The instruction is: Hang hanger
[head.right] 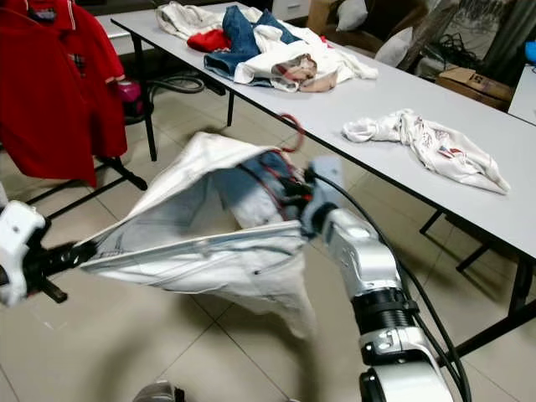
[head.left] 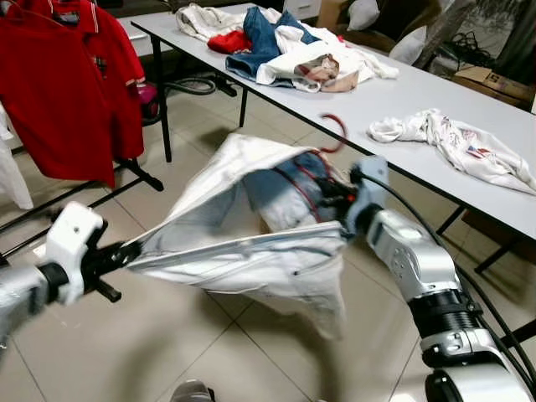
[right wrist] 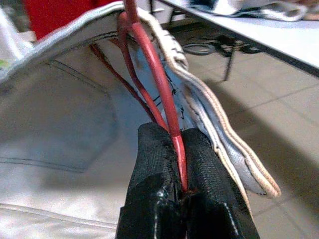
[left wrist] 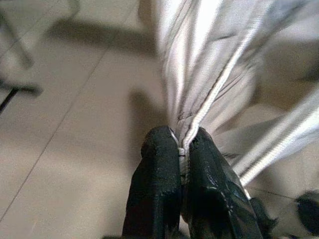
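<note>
Jaws: right gripper (right wrist: pixel 182 186) clamped on the red hanger (right wrist: pixel 149 74), left gripper (left wrist: pixel 182 154) pinching the white garment (head.left: pixel 243 243) seam; thin wire could twist or slip, fouling the hook (head.left: pixel 335 134) at hang-up.

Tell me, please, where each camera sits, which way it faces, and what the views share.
Left eye: head, looking down at white garment, table, both arms.
Right eye: same scene, shifted.
Left wrist: along left gripper, pinching the garment's hem over floor.
Right wrist: along right gripper, clamped on red hanger.
Shared: the garment.
</note>
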Available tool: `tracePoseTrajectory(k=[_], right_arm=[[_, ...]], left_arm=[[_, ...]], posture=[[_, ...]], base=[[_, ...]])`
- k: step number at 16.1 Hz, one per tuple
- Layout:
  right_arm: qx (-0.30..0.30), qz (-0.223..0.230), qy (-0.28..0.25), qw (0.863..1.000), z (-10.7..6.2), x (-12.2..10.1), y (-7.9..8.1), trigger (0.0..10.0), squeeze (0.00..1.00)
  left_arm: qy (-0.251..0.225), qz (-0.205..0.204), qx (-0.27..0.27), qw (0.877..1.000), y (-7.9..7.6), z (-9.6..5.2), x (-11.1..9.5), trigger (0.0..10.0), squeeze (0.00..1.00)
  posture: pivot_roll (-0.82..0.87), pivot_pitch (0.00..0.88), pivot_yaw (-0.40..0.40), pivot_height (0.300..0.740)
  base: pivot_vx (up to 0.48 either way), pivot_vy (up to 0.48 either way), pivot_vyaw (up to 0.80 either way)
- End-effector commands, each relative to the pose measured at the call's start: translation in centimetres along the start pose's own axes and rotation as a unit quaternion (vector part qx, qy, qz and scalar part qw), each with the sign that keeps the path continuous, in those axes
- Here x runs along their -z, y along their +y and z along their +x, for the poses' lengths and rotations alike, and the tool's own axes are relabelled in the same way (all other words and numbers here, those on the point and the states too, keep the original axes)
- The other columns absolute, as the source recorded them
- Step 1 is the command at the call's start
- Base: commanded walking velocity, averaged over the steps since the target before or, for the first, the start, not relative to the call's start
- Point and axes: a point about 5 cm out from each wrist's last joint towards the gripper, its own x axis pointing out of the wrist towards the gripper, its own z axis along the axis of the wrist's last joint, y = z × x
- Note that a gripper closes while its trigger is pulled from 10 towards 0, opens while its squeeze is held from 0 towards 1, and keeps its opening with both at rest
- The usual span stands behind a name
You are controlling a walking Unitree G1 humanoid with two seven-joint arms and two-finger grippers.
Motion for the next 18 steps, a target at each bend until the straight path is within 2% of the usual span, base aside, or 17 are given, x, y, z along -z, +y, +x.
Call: tracePoseTrajectory(k=[1, 3, 5, 6, 9, 12, 13, 14, 15, 16, 17, 18], right_arm=[[0.031, -0.012, -0.044, 0.998, -0.9, -3.1, -1.5, 10.0, 0.00], [-0.007, -0.002, -0.039, 0.999, -0.9, -4.2, 0.5, 10.0, 0.00], [-0.036, 0.013, -0.035, 0.999, -1.2, -5.0, 2.1, 10.0, 0.00], [-0.059, 0.024, -0.029, 0.998, -1.6, -5.4, 3.2, 10.0, 0.00], [-0.082, 0.048, -0.025, 0.995, -1.9, -5.8, 4.5, 10.0, 0.00], [-0.090, 0.061, -0.018, 0.994, -2.3, -6.0, 5.3, 10.0, 0.00], [-0.087, 0.063, -0.014, 0.994, -2.4, -5.9, 5.3, 10.0, 0.00], [-0.086, 0.062, -0.013, 0.994, -2.4, -5.9, 5.3, 10.0, 0.00], [-0.080, 0.061, -0.013, 0.995, -2.4, -5.8, 5.1, 10.0, 0.00], [-0.076, 0.058, -0.013, 0.995, -2.3, -5.9, 5.1, 10.0, 0.00], [-0.076, 0.050, -0.017, 0.996, -2.2, -6.3, 5.0, 10.0, 0.00], [-0.077, 0.050, -0.018, 0.996, -2.1, -6.3, 5.0, 10.0, 0.00]], left_arm=[[0.068, -0.015, -0.083, 0.994, 1.7, -0.4, 3.2, 0.0, 0.00], [0.100, -0.019, -0.120, 0.987, 1.2, 0.8, 6.7, 0.0, 0.00], [0.103, -0.019, -0.141, 0.984, 0.5, 1.8, 8.3, 0.0, 0.00], [0.088, -0.018, -0.161, 0.983, 0.2, 2.7, 8.7, 0.0, 0.00], [0.086, -0.022, -0.197, 0.976, 0.3, 3.9, 10.2, 0.0, 0.00], [0.050, -0.068, -0.213, 0.973, 0.0, 4.9, 10.9, 0.0, 0.00], [0.034, -0.084, -0.201, 0.975, -0.4, 5.5, 10.9, 4.4, 0.00], [0.032, -0.085, -0.197, 0.976, -0.6, 5.6, 10.9, 4.4, 0.00], [0.026, -0.109, -0.190, 0.975, -0.8, 5.8, 10.9, 10.0, 0.00], [0.020, -0.121, -0.177, 0.976, -1.0, 5.9, 11.2, 10.0, 0.38], [-0.003, -0.148, -0.166, 0.975, -1.0, 5.6, 11.4, 10.0, 1.00], [-0.010, -0.155, -0.160, 0.975, -1.1, 5.5, 11.4, 10.0, 1.00]], posture=[[0.09, 0.000, -0.117, 0.740], [0.07, 0.000, -0.123, 0.740], [0.05, 0.000, -0.136, 0.740], [0.04, 0.000, -0.137, 0.740], [0.02, 0.000, -0.136, 0.740], [0.01, 0.000, -0.139, 0.740], [0.01, 0.000, -0.140, 0.740], [0.01, 0.000, -0.140, 0.740], [0.02, 0.000, -0.143, 0.740], [0.02, 0.000, -0.144, 0.740], [0.02, 0.000, -0.148, 0.740], [0.02, 0.000, -0.148, 0.740]], base=[[0.000, 0.000, 0.00], [0.000, 0.000, 0.00], [0.000, 0.000, 0.00], [0.000, 0.000, 0.00], [0.000, 0.000, 0.00], [0.000, 0.000, 0.00], [0.000, 0.000, 0.00], [0.000, 0.000, 0.00], [0.000, 0.000, 0.00], [0.000, 0.000, 0.00], [0.000, 0.000, 0.00], [0.000, 0.000, 0.00]])
